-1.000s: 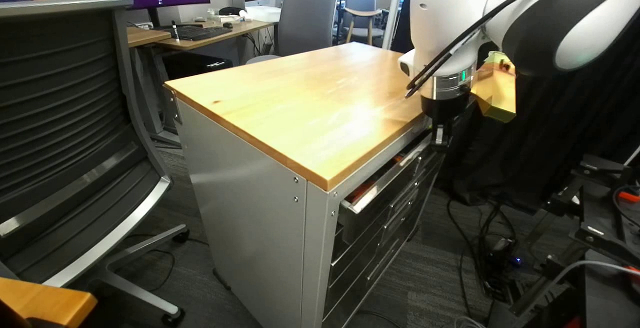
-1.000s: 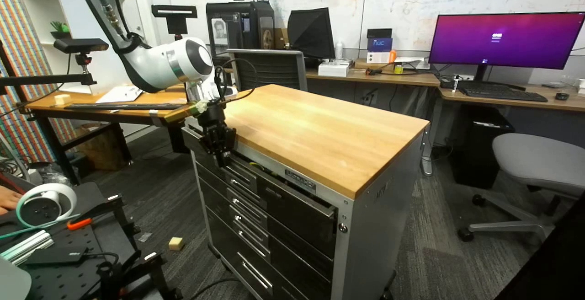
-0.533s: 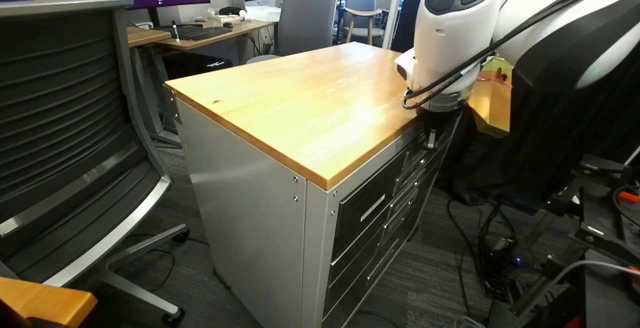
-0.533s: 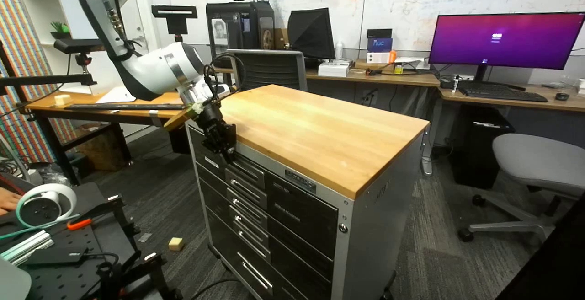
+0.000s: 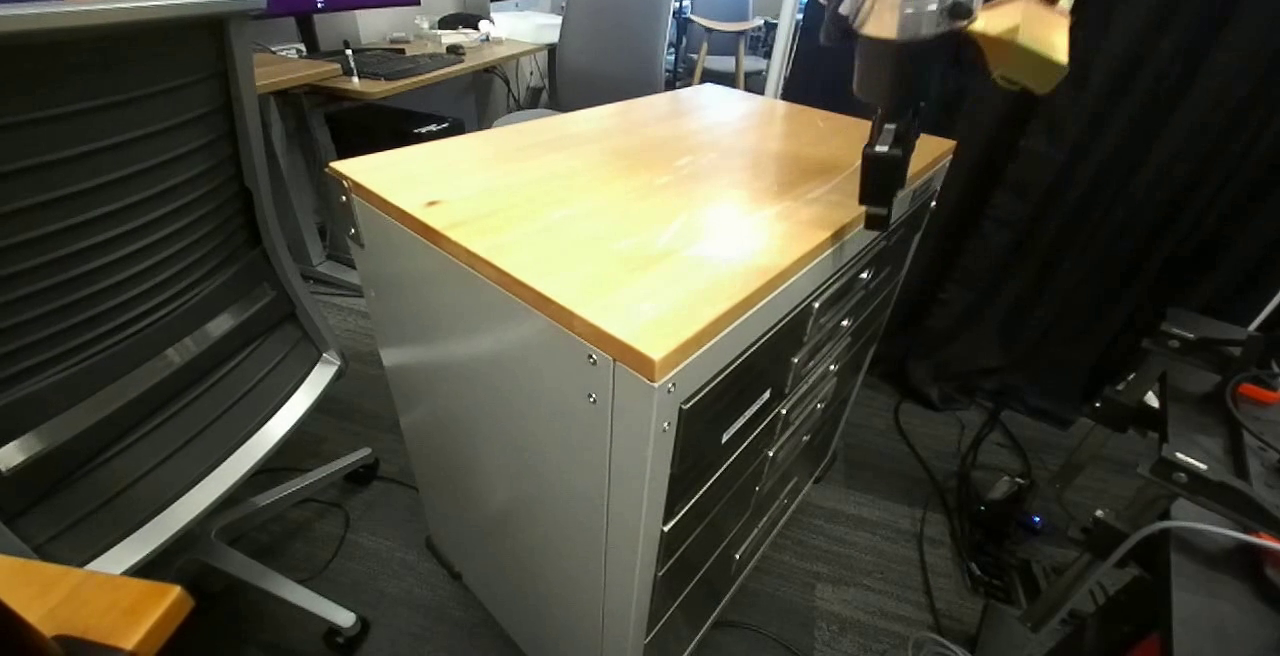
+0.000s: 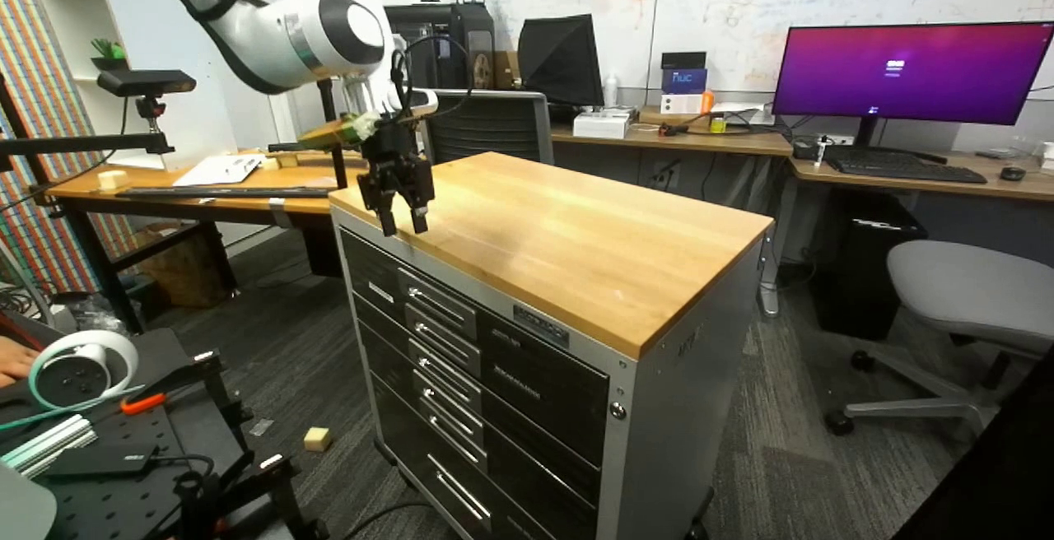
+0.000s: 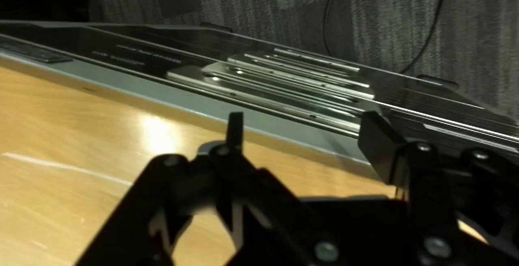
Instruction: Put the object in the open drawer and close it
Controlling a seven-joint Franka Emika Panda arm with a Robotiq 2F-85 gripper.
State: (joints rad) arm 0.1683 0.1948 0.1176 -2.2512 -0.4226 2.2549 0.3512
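The drawer, topmost in the cabinet, sits flush, its dark glossy front level with the drawers beneath it. Its front looks flush from the side too. The object is out of view; the inside of the drawer cannot be seen. My gripper hangs just above the front edge of the wooden top, higher than the drawer handle and apart from it. In the wrist view the gripper stands open, its two fingers well apart and nothing between them.
The wooden cabinet top reaches out below the gripper, its edge overhanging the drawer fronts. Office chairs stand around the cabinet. A black rack with gear is in front of it, and a small yellow block lies on the floor.
A second ago the top drawer stuck out slightly; by half a second ago it was flush. Since then my gripper has risen off the drawer front and its fingers have spread apart.
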